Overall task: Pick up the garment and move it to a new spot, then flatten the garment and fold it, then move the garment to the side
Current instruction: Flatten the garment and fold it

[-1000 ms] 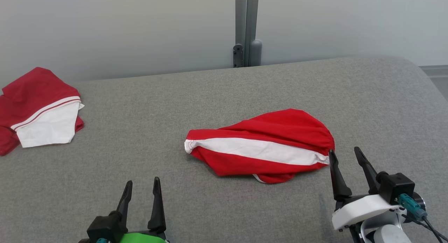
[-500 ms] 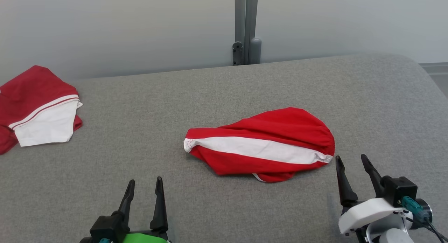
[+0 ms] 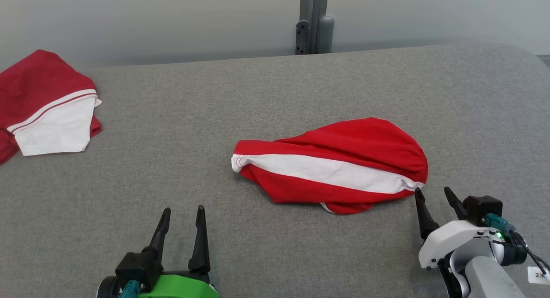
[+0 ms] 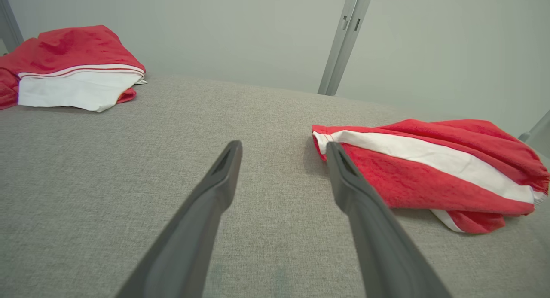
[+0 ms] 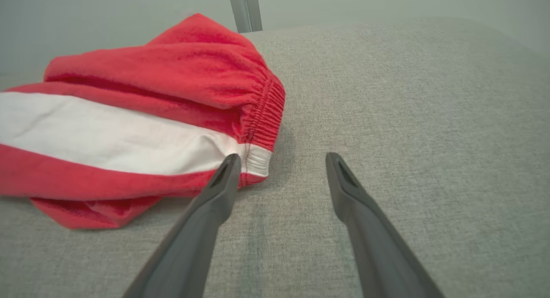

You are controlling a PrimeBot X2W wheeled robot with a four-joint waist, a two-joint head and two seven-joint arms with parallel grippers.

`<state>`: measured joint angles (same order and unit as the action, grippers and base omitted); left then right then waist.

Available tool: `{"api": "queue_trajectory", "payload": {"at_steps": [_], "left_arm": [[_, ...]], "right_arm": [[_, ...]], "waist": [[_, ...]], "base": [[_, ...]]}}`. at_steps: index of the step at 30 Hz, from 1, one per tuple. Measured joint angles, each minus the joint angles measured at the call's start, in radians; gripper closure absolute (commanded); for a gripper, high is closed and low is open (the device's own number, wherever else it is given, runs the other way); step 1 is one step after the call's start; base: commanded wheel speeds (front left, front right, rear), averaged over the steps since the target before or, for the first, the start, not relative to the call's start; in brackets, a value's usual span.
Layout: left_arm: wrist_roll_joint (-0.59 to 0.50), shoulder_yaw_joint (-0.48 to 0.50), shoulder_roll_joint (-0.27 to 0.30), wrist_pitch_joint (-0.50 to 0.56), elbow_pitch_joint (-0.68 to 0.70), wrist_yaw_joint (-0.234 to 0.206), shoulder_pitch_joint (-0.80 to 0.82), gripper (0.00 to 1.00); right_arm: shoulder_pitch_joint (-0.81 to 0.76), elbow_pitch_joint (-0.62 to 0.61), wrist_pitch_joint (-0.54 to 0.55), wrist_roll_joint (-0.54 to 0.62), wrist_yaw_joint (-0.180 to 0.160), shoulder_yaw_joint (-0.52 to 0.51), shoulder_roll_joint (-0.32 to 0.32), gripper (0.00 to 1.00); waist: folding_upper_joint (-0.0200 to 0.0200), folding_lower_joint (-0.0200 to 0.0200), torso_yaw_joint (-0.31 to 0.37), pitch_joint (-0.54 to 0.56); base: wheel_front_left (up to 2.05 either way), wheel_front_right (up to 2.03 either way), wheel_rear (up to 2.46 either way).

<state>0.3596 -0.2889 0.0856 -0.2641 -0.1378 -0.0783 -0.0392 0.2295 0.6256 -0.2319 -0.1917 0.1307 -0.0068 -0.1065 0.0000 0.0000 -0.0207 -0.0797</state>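
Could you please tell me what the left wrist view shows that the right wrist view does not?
Left wrist view, unlike the right: a second garment at the far left, plus the open left pincer. Right wrist view, unlike the left: the open right pincer beside the elastic end of the striped garment. Both: that garment, the grey surface and the post.

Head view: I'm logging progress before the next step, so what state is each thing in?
Middle garment: bunched, not flat, lying free on the table.
Left garment: looks folded, lying by the table's left edge.
Left gripper: open, empty, short of the middle garment.
Right gripper: open, empty, tips at the middle garment's waistband end.
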Motion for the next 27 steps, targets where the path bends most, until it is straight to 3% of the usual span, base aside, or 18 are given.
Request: {"api": "queue_trajectory", "payload": {"at_steps": [6, 9, 11, 12, 16, 19, 27], "left_arm": [[-0.004, 0.008, -0.002, 0.000, -0.008, 0.008, 0.013, 0.00], [-0.009, 0.013, -0.002, 0.000, -0.011, 0.009, 0.016, 0.00], [-0.010, 0.015, -0.003, 0.000, -0.012, 0.009, 0.016, 0.00], [-0.010, 0.016, -0.003, 0.000, -0.013, 0.009, 0.017, 0.00], [-0.015, 0.020, -0.003, 0.000, -0.013, 0.010, 0.020, 0.00], [-0.020, 0.022, -0.003, 0.000, -0.013, 0.013, 0.020, 0.00], [-0.001, -0.011, -0.003, 0.055, -0.046, 0.075, 0.117, 0.00]], "right_arm": [[0.070, 0.106, -0.017, -0.054, 0.000, 0.057, -0.011, 0.01], [0.093, 0.140, -0.025, -0.076, 0.000, 0.080, -0.014, 0.16], [0.105, 0.156, -0.026, -0.090, 0.000, 0.091, -0.018, 0.31], [0.110, 0.163, -0.027, -0.096, 0.000, 0.099, -0.020, 0.46], [0.126, 0.180, -0.030, -0.116, 0.000, 0.130, -0.027, 0.70], [0.127, 0.168, -0.030, -0.123, 0.000, 0.143, -0.033, 1.00], [0.118, 0.100, -0.030, -0.110, 0.000, 0.163, -0.046, 1.00]], "waist": [[0.0000, 0.0000, -0.026, -0.028], [0.0000, 0.0000, -0.033, -0.035], [0.0000, 0.0000, -0.034, -0.037], [0.0000, 0.0000, -0.033, -0.037], [0.0000, 0.0000, -0.030, -0.039], [0.0000, 0.0000, -0.024, -0.038], [0.0000, 0.0000, -0.002, -0.037]], "base": [[0.00, 0.00, 0.00], [0.00, 0.00, 0.00], [0.00, 0.00, 0.00], [0.00, 0.00, 0.00], [0.00, 0.00, 0.00], [0.00, 0.00, 0.00], [0.00, 0.00, 0.00]]}}
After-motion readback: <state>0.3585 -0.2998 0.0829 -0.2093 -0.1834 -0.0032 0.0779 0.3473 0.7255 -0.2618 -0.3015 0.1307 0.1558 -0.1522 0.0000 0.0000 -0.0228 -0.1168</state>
